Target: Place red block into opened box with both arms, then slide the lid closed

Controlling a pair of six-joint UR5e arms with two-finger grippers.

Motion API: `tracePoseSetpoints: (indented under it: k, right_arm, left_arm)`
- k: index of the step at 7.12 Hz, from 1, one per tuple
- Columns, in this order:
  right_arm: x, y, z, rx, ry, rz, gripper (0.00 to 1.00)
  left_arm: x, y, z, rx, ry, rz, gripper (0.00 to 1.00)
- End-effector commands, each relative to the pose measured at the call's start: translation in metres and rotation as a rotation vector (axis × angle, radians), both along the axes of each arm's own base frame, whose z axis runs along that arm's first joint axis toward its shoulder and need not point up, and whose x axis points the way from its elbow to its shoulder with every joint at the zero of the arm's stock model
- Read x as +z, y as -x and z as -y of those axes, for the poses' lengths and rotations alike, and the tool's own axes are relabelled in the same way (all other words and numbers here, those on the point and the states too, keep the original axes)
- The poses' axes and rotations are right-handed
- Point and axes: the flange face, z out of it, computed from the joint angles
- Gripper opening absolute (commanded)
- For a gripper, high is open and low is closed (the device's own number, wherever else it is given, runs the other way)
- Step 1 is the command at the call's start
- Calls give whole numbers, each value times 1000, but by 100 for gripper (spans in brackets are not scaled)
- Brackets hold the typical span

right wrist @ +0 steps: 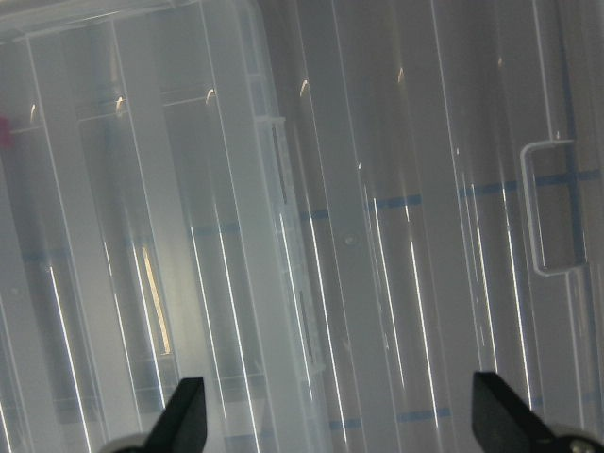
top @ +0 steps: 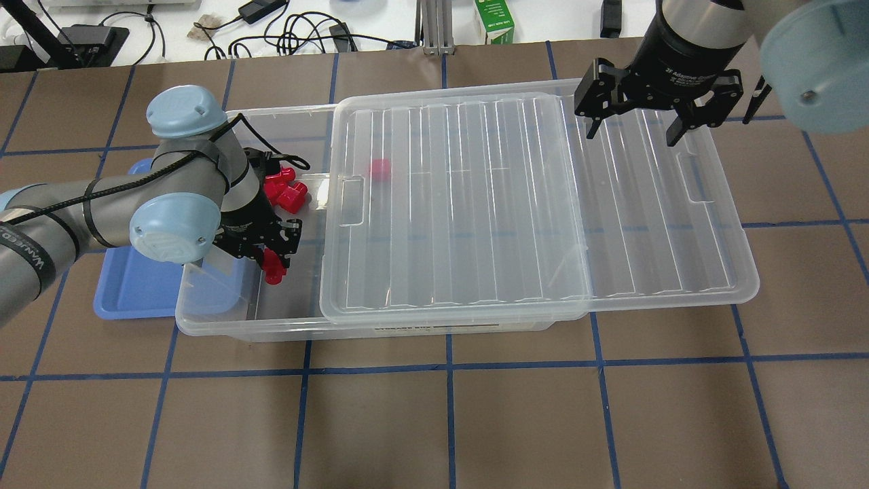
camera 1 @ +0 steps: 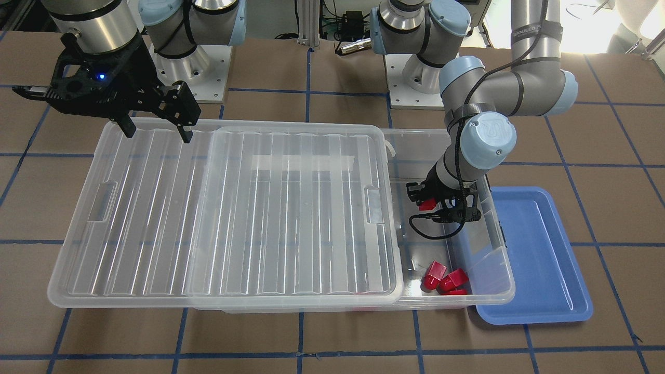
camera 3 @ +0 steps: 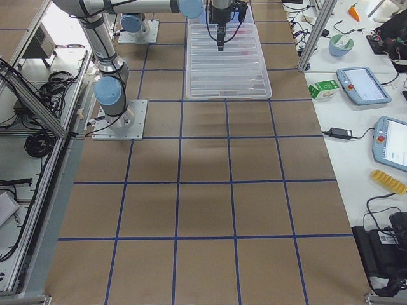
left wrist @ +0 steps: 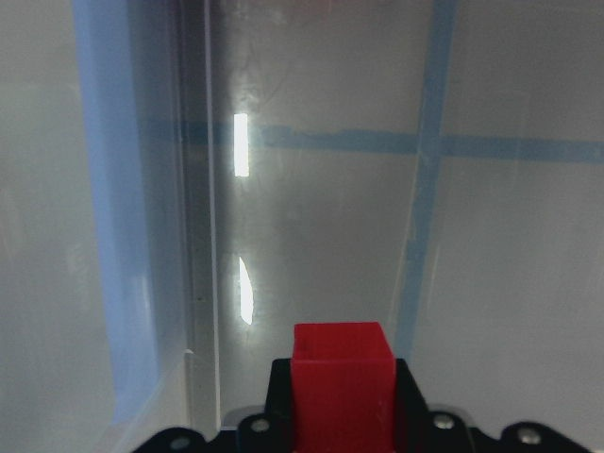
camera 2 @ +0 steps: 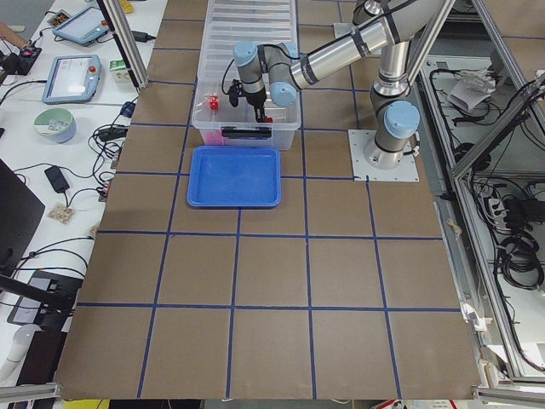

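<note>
The clear box [top: 204, 319] lies across the table. Its ribbed lid [top: 475, 204] is slid towards my right side and leaves the box's left end uncovered. Inside that uncovered end, my left gripper [top: 273, 263] is shut on a red block [top: 274, 272], held above the box floor. The same red block [left wrist: 342, 377] sits between the fingers in the left wrist view. Several more red blocks [camera 1: 444, 278] lie in the box's far corner, and one [top: 379, 168] shows through the lid. My right gripper [top: 633, 136] hangs open over the lid's overhanging end, holding nothing.
A blue tray [camera 1: 535, 259] with nothing in it lies against the box's left end, partly under my left arm. The arm bases [camera 1: 415, 88] stand on the robot's side of the box. Brown table with blue tape lines [top: 448, 367] surrounds the box.
</note>
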Motion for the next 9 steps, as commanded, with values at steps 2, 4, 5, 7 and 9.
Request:
tracePoseSetpoints:
  k: [2,4,5,7,9]
  right_arm:
    - [1,1,0,-1,2,0,100]
    - [3,14,5,20,6,-31,100]
    - [2,37,6,47,-16,-99,100]
    - [4,89,8,46,-49,-117,100]
    - [4,144,11,121,-59,-114,100]
  left_arm:
    - [-9,1,1,-1,-16,-7,2]
    - [-16,2,2,-1,-11,-7,3]
    - [-19,2,3,-1,-10,-7,8]
    - [-10,2,7,2,19,-3,99]
    - [31,3,17,-2,92,6,100]
